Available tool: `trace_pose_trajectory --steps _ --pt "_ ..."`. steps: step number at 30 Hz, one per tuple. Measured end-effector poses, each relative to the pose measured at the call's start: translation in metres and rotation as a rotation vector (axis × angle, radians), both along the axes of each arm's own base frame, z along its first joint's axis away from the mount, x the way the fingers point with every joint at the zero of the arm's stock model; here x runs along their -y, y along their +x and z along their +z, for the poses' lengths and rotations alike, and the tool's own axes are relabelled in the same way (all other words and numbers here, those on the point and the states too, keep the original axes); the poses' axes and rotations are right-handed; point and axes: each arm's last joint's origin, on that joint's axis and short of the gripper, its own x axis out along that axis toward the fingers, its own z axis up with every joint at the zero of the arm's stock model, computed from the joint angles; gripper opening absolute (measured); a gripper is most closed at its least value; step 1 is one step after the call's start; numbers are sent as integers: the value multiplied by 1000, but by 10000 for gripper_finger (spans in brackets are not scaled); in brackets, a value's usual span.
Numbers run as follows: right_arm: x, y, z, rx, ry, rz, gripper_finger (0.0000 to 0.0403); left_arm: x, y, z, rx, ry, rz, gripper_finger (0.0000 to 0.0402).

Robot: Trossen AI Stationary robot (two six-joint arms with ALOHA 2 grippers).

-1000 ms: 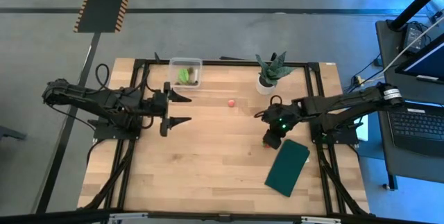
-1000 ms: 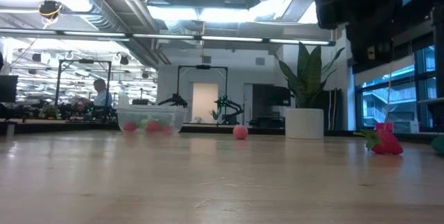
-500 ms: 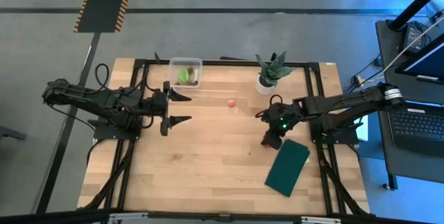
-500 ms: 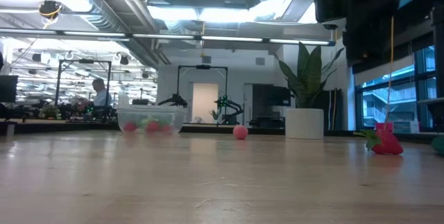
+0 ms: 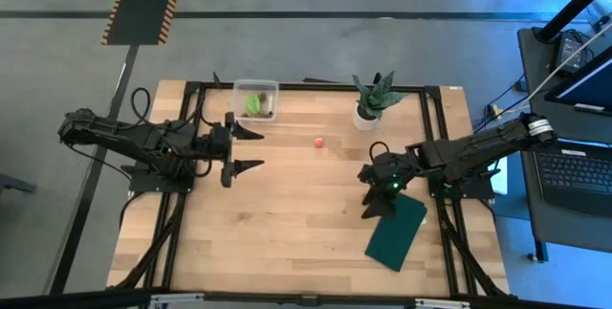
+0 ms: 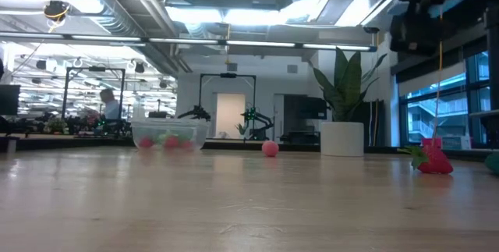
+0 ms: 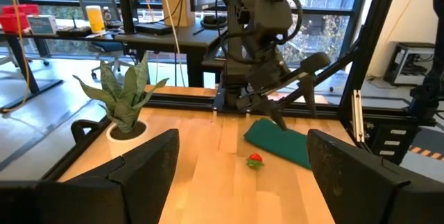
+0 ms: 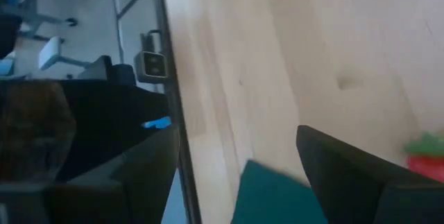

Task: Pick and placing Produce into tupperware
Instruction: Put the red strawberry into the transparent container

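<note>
Right gripper (image 5: 371,210) hovered beside strawberry (image 7: 255,159), jaws wide (nothing held); left gripper (image 5: 251,149) waited, jaws wide.

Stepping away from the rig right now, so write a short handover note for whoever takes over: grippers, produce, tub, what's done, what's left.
Left gripper: open, empty, over the table, a little way from the tupperware.
Right gripper: open, empty, at the edge of the dark green mat, close to a strawberry lying on the table.
Done: the green piece is in the tupperware; the low view also shows reddish pieces in it.
Left: that strawberry and the pink round fruit, which sits loose mid-table.
</note>
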Motion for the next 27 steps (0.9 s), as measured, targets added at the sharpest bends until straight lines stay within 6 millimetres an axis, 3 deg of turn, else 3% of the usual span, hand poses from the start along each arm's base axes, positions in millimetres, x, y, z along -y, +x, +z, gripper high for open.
trace_pose_trajectory --steps 4,10,16,27 --pt "0 -8 -7 -138 -13 -68 293 0 0 0 0 1 7 308" --pt "3 -22 -27 -399 -173 -207 288 -2 0 0 0 6 56 308" --pt "3 -11 -44 -433 -257 -253 287 -2 0 0 0 8 76 308" --pt "-1 5 -85 -549 -408 -118 287 -2 0 0 1 4 76 308"
